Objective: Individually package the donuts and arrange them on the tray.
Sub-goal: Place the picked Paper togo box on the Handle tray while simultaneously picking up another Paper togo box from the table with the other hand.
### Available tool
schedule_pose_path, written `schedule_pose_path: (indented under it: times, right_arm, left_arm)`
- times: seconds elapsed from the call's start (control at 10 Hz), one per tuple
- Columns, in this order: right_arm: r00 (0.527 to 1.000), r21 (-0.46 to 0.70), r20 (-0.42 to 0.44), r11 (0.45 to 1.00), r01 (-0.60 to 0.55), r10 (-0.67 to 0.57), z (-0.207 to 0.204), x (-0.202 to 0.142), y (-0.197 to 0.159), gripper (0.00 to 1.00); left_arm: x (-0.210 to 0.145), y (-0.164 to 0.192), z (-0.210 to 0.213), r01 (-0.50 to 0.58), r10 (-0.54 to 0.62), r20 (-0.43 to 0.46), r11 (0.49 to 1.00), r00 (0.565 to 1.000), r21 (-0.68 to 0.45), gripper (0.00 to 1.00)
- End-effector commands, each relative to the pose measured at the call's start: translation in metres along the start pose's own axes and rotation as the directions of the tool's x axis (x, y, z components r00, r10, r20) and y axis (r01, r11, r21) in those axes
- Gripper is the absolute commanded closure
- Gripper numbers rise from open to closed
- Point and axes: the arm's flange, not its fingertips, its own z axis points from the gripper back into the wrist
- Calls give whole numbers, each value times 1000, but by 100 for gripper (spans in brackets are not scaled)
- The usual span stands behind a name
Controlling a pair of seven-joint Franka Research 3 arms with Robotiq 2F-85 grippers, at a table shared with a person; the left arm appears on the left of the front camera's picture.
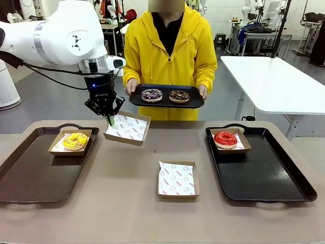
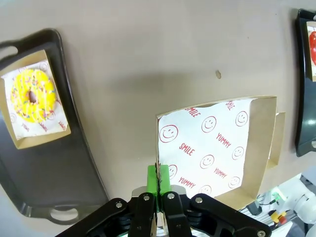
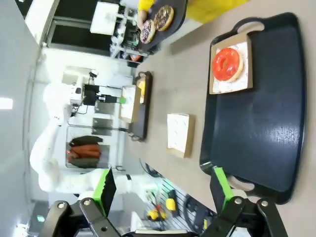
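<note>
My left claw (image 1: 109, 121) points straight down, clenched on box (image 1: 129, 128) rim (just beside left tray (image 1: 30, 168)); right claw (image 3: 162, 183) released; bare table (image 1: 127, 203) in front.

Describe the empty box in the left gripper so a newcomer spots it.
Above the brown table, look right of the left dark tray carrying the yellow-iced donut. There is a shallow cardboard box lined with smiley-print paper, its edge pinched by the left gripper; its twin at mid-table is untouched.
</note>
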Motion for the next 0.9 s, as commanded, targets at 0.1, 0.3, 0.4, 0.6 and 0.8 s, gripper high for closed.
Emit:
schedule_pose_path:
  times: [0.1, 0.3, 0.4, 0.6, 0.8]
  right_arm:
    - [997, 143, 17, 987, 70, -73, 11, 19, -49, 0]
    - [994, 167, 11, 980, 106, -110, 14, 17, -71, 0]
    - [993, 158, 2, 981, 114, -115, 13, 18, -74, 0]
    - [996, 121, -3, 988, 93, -93, 3, 24, -69, 0]
    - [990, 144, -2, 980, 138, -139, 9, 13, -79, 0]
  left_arm:
    - [17, 3, 4, 70, -70, -16, 997, 997, 45, 100]
    - [29, 4, 5, 74, -73, -16, 996, 997, 48, 100]
    - [33, 5, 5, 56, -56, 1, 998, 998, 34, 100]
    - [33, 11, 1, -4, 3, 32, 1000, 999, 18, 100]
    - [28, 6, 1, 42, -42, -1, 999, 999, 23, 100]
